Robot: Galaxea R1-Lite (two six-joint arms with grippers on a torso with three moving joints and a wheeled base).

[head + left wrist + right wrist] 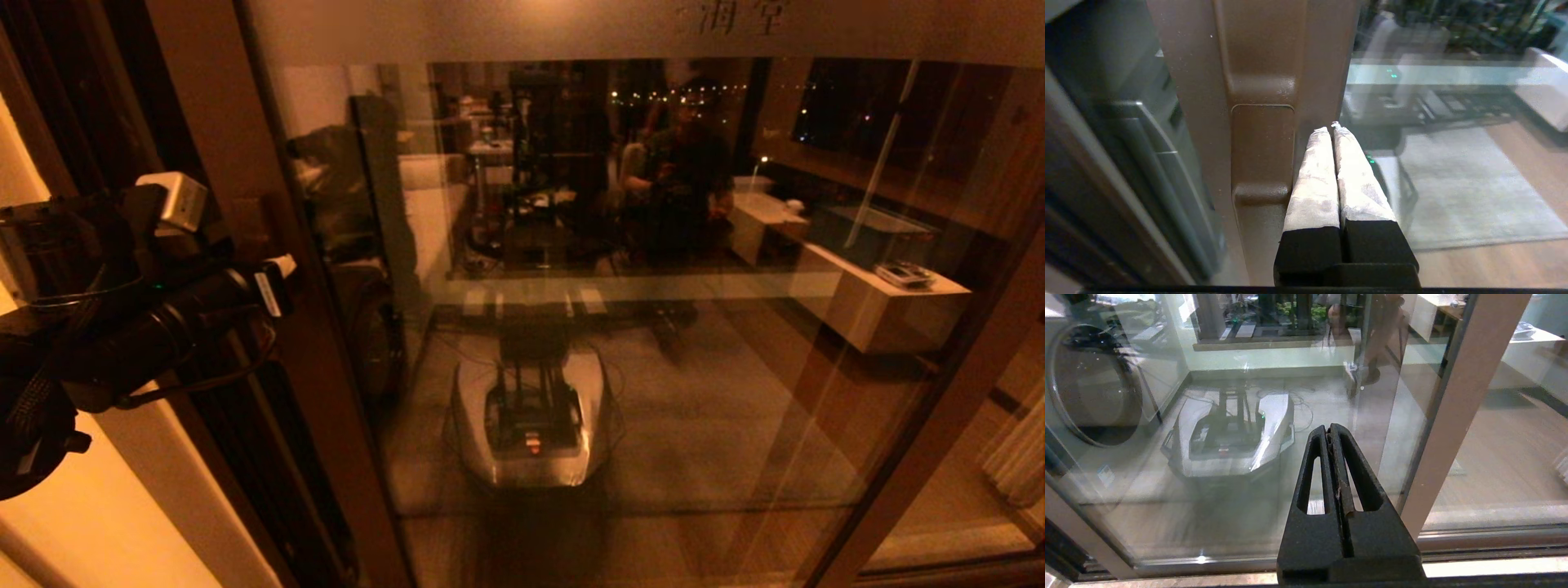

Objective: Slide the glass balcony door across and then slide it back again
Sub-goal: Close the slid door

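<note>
The glass balcony door (694, 392) fills the head view, with its frosted top band (571, 24) and brown left stile (261, 147). My left arm (163, 310) reaches to that stile. In the left wrist view my left gripper (1331, 128) is shut with nothing in it. Its white-wrapped fingers (1314, 179) lie against the side of the blocky pull handle (1262, 151) that faces the glass (1453, 163). My right gripper (1329, 428) is shut and empty, held low in front of the pane (1229, 477), left of the door's pale stile (1461, 396). It is out of the head view.
A dark fixed jamb (139, 98) and grey frame rails (1139, 163) stand just left of the handle stile. The floor track (1494, 543) runs below the door. The pane reflects my own base (531, 416). A pale curtain (1020, 457) hangs at the far right.
</note>
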